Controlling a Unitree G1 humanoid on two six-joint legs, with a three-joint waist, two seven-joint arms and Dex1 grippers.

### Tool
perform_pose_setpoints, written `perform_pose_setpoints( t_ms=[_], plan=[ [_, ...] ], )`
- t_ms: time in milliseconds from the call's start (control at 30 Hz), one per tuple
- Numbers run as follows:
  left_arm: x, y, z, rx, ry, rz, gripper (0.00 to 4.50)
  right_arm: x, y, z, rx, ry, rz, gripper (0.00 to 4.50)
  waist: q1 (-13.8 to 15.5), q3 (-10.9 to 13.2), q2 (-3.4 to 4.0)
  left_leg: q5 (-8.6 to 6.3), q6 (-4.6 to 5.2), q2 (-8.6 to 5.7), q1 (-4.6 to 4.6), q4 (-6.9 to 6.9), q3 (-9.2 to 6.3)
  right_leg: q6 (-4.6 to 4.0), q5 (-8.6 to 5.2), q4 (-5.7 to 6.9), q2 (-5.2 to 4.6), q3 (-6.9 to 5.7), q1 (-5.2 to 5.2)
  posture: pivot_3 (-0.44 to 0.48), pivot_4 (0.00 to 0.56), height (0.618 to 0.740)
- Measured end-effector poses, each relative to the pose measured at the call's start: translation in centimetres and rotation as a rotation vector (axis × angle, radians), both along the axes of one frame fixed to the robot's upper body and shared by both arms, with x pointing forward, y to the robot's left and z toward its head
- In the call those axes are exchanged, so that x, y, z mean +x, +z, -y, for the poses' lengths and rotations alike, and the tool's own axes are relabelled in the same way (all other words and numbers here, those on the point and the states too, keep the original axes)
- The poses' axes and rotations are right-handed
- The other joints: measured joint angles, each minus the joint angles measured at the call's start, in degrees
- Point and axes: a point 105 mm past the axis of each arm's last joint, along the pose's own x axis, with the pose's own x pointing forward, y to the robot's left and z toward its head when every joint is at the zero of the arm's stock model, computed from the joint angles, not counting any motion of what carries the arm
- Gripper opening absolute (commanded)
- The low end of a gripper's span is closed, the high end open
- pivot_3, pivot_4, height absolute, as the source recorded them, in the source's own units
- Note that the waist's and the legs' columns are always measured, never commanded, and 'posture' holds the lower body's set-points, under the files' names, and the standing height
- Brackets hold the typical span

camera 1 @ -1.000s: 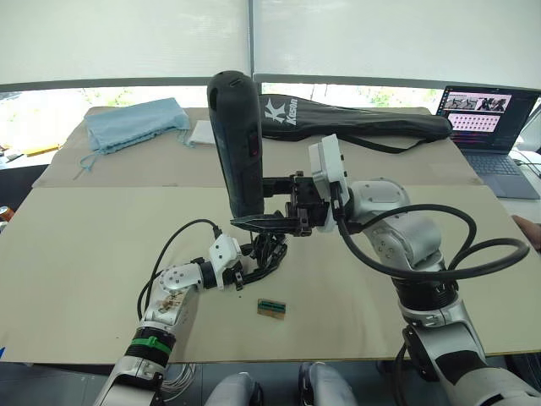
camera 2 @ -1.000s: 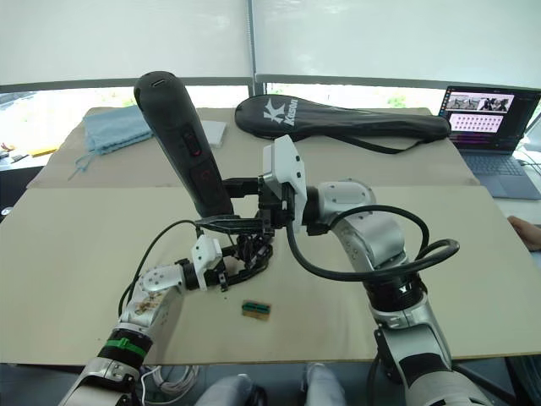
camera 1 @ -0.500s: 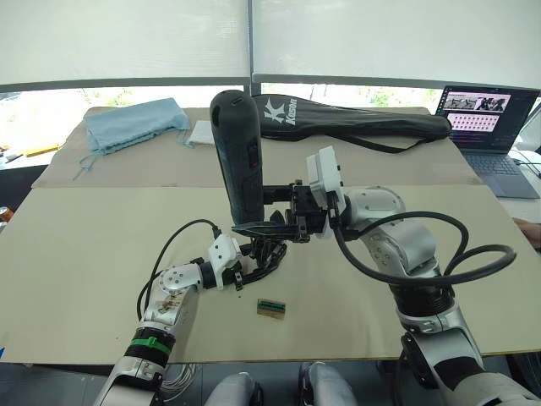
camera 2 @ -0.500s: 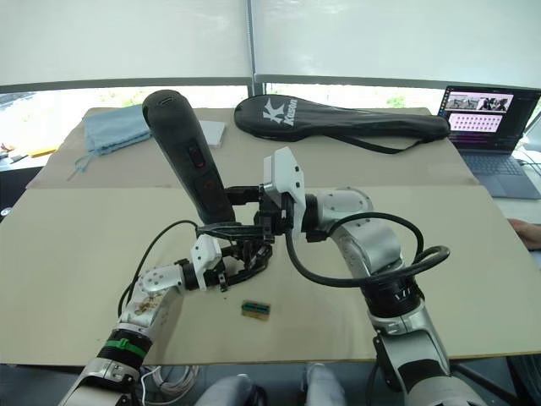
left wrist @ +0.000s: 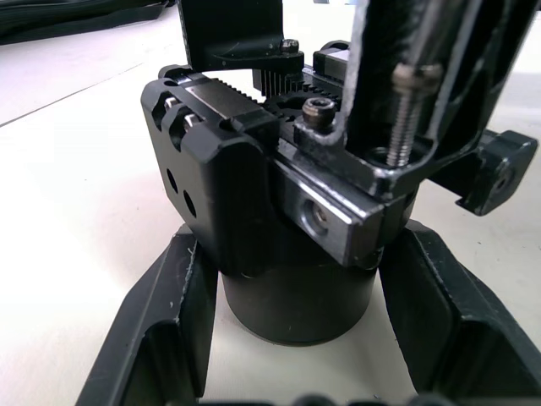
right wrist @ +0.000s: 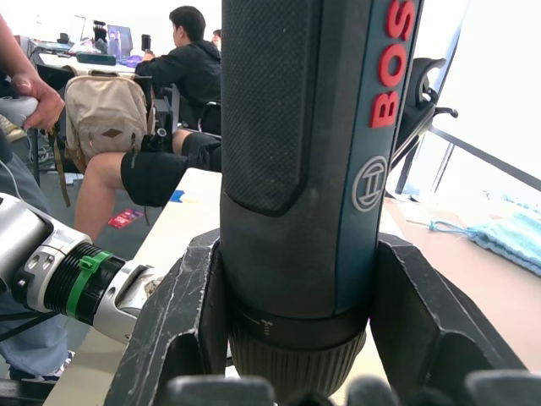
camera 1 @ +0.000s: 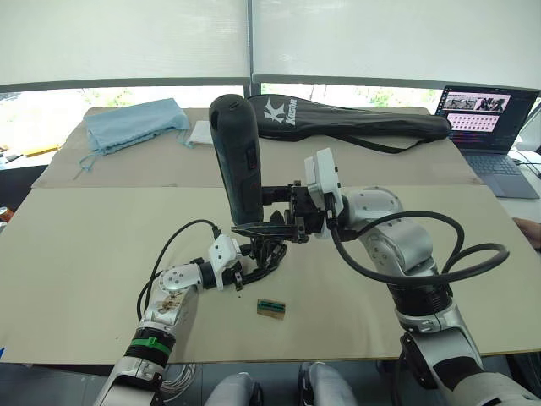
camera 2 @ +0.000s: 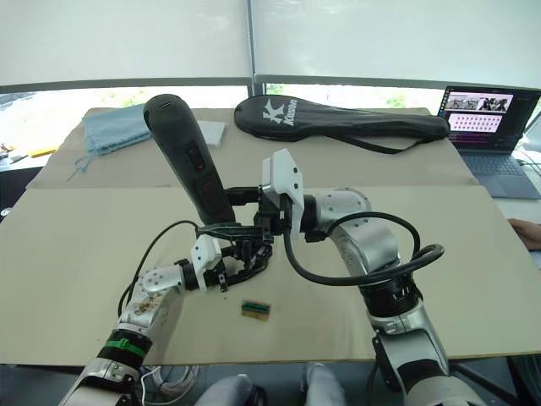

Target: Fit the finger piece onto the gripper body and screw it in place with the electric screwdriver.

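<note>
The electric screwdriver (camera 1: 237, 156) stands nearly upright over the middle of the table, leaning slightly, with its tip down. My right gripper (camera 1: 272, 223) is shut on its lower end; in the right wrist view the fingers (right wrist: 182, 313) clamp the barrel (right wrist: 296, 169). Directly beneath, my left gripper (camera 1: 256, 266) is shut on the gripper body (camera 1: 267, 252), which rests on the table. In the left wrist view the fingers (left wrist: 161, 330) hold the body's round base (left wrist: 296, 292), and the thin metal bit (left wrist: 404, 110) comes down onto the silvery bracket. I cannot tell the finger piece apart from the body's black parts.
A small green-and-tan block (camera 1: 271, 307) lies just in front of the grippers. At the back are a black racket bag (camera 1: 363, 123), a blue cloth (camera 1: 135, 123) and a white sheet (camera 1: 201, 133). A laptop (camera 1: 486, 118) sits at the far right. People sit in the background of the right wrist view.
My right arm has lowered the screwdriver a little toward the gripper body, mostly in the first half second. The left gripper and the body have stayed put.
</note>
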Motion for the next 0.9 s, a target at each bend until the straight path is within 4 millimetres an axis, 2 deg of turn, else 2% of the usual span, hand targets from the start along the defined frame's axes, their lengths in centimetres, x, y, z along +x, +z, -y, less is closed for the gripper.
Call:
perform_pose_setpoints(
  t_ms=[900],
  plan=[
    [0.0, -0.02, 0.02, -0.002, 0.0, 0.0, 2.27, 0.23, -0.38, -0.34, -0.037, 0.005, 0.014, 1.91, 0.0, 0.0, 0.0, 0.0, -0.01, 0.0, 0.01, 0.0, 0.0, 0.0, 0.0, 0.0, -0.01, 0.0, 0.01, 0.0, 0.15, 0.74]
  ],
)
